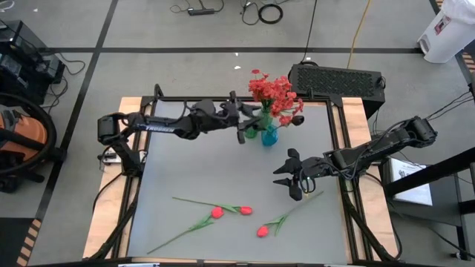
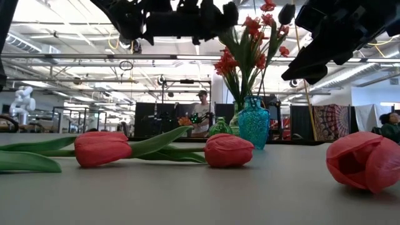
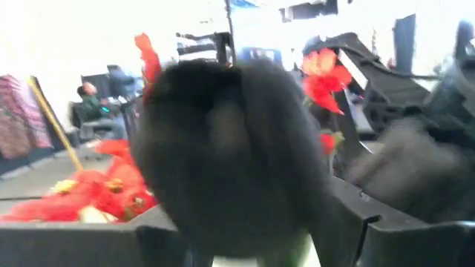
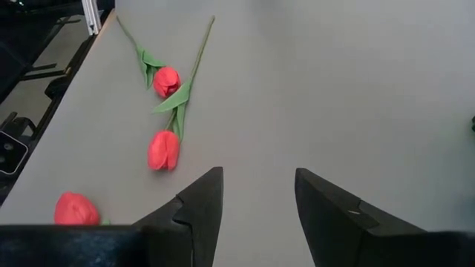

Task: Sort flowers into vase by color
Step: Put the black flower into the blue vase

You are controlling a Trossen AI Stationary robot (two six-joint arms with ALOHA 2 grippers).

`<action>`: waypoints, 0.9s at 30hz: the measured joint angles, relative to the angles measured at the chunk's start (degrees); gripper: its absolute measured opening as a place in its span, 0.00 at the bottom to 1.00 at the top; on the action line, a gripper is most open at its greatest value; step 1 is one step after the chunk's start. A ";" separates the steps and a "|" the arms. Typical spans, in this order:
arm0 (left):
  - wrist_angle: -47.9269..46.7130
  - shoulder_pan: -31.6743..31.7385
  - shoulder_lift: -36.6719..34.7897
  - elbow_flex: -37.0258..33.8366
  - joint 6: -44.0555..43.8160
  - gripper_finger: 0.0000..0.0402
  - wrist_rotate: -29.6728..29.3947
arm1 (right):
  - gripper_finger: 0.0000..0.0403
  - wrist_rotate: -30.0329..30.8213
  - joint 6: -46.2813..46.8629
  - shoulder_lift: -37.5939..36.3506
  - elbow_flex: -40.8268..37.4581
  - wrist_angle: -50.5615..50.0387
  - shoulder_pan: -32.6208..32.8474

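Red blossoms (image 1: 273, 90) stand in a taller green vase behind a blue one (image 1: 269, 136) at the table's far middle, with a small green vase (image 1: 251, 132) beside it. My left gripper (image 1: 241, 133) reaches level to the vases from the left. A dark bud (image 3: 230, 156) fills its wrist view and hides the fingertips; the finger bases stand wide apart. Three pinkish-red tulips (image 1: 217, 212) (image 1: 245, 211) (image 1: 262, 231) lie flat on the near part of the table. My right gripper (image 1: 293, 178) hangs open above the table, right of centre, holding nothing, slanting down toward the tulips (image 4: 162, 150). My left gripper stands around the dark flower below its bud (image 3: 230, 156). The bud itself hides the fingertips, so I cannot tell whether they touch the stem or the bud.
A black box (image 1: 338, 80) sits just beyond the table's far edge behind the vases. Wooden rails (image 1: 338, 141) run along the table's sides. Bare grey table (image 1: 193, 170) lies between the vases and the tulips. A person (image 2: 201, 100) shows far off in the room.
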 joint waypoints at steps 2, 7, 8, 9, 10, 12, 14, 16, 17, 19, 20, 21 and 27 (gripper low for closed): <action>-4.20 0.00 0.00 1.63 0.11 0.44 0.57 | 0.40 0.00 -0.16 0.00 0.00 0.22 0.00; -10.39 0.09 0.04 5.24 0.39 0.44 1.92 | 0.40 0.01 -0.79 0.00 0.00 0.56 -0.02; -10.50 0.13 0.04 5.75 0.42 0.44 2.41 | 0.40 0.01 -0.99 0.00 0.00 0.58 -0.02; -10.47 0.19 0.02 6.14 0.42 0.44 2.82 | 0.40 0.01 -1.15 0.00 0.00 0.73 -0.02; -10.59 0.28 0.02 6.36 0.42 0.44 2.88 | 0.40 0.01 -1.25 0.00 0.00 1.02 0.00; -11.25 0.49 0.02 6.41 0.39 0.44 3.10 | 0.40 0.00 -1.29 0.00 0.00 1.59 -0.01; -13.79 0.85 0.02 6.41 0.39 0.44 3.13 | 0.40 -0.01 -1.30 0.00 0.00 2.03 -0.02; -17.37 1.24 0.02 6.41 0.42 0.44 3.12 | 0.40 -0.02 -1.30 0.00 0.00 2.03 -0.01; -19.25 1.49 0.02 6.41 0.48 0.44 3.11 | 0.40 -0.18 -1.30 0.00 0.00 2.03 -0.01; -22.63 1.73 0.04 6.41 1.45 0.44 3.11 | 0.40 -0.30 -1.42 0.00 0.00 2.03 -0.02; -23.93 1.81 0.04 6.41 1.76 0.44 3.11 | 0.40 -0.30 -1.64 0.00 0.00 2.04 -0.02; -24.99 1.86 0.04 6.41 1.97 0.44 3.11 | 0.40 -0.31 -1.76 0.00 0.00 2.09 0.00; -29.17 2.47 0.04 6.41 4.38 0.44 3.07 | 0.40 -0.30 -1.91 0.00 0.00 2.22 -0.02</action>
